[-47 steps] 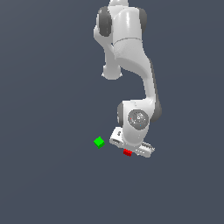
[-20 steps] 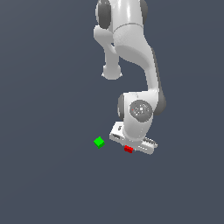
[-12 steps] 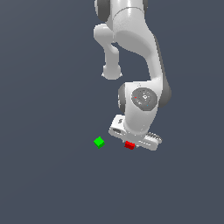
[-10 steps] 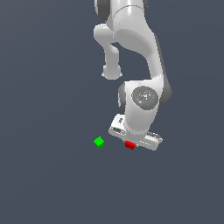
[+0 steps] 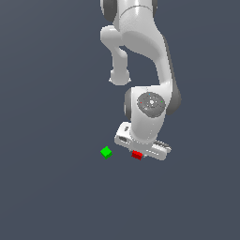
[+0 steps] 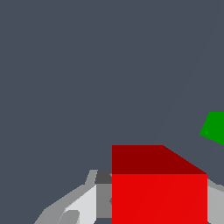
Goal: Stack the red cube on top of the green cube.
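On the flat grey bench (image 5: 51, 187), toward the exterior view's left of the arm, sits the green cube (image 5: 106, 152), alone and touching nothing else. It rests with one corner turned toward the camera, well clear of the white machinery beside it.

Just to the exterior view's right of it comes the red cube (image 5: 137, 155), near the green one but apart from it, with a strip of bare grey surface between them. The red cube sits tucked directly under the end effector (image 5: 139, 152), whose white body spreads above and behind it like a short bar. In the wrist view the red cube (image 6: 158, 189) fills the near foreground, one pale grey finger (image 6: 83, 202) close against one side of it and another sliver of grey just showing at its far side, so the end effector appears clamped on the red cube, a finger on each flank. The cube is lifted off the surface.

The wrist view also catches the green cube (image 6: 215, 127) at the frame's edge, partly cut off, beyond the red one and not touching it.

Further to the exterior view's right and above, the white arm (image 5: 150, 105) rises from its round wrist joint, bending up out of the picture.
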`<state>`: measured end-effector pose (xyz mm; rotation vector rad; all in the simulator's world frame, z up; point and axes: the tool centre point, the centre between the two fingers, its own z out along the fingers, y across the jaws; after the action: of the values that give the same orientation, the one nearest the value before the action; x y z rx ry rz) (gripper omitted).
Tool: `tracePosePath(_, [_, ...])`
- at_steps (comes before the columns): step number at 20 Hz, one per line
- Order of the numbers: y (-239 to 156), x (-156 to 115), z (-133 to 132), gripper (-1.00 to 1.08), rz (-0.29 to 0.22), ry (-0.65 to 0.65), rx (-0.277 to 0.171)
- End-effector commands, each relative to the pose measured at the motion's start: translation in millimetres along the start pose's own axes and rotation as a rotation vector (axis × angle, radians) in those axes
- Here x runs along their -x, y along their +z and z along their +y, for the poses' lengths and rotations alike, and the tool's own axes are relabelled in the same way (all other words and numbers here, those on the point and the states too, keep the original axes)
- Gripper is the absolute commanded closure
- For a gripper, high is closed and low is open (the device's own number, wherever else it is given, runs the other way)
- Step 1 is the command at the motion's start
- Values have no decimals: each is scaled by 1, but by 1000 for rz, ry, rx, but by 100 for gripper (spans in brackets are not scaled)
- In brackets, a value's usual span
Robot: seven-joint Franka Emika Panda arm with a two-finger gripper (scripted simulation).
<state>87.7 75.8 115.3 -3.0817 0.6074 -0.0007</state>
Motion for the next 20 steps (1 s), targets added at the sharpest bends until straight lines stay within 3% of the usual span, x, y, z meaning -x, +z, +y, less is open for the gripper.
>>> tracePosePath(1, [4, -1, 11, 108, 0, 1, 0])
tracePosePath(13, [42, -13, 117, 108, 0, 2, 1])
tracePosePath(20, [54, -18, 148, 108, 0, 2, 1])
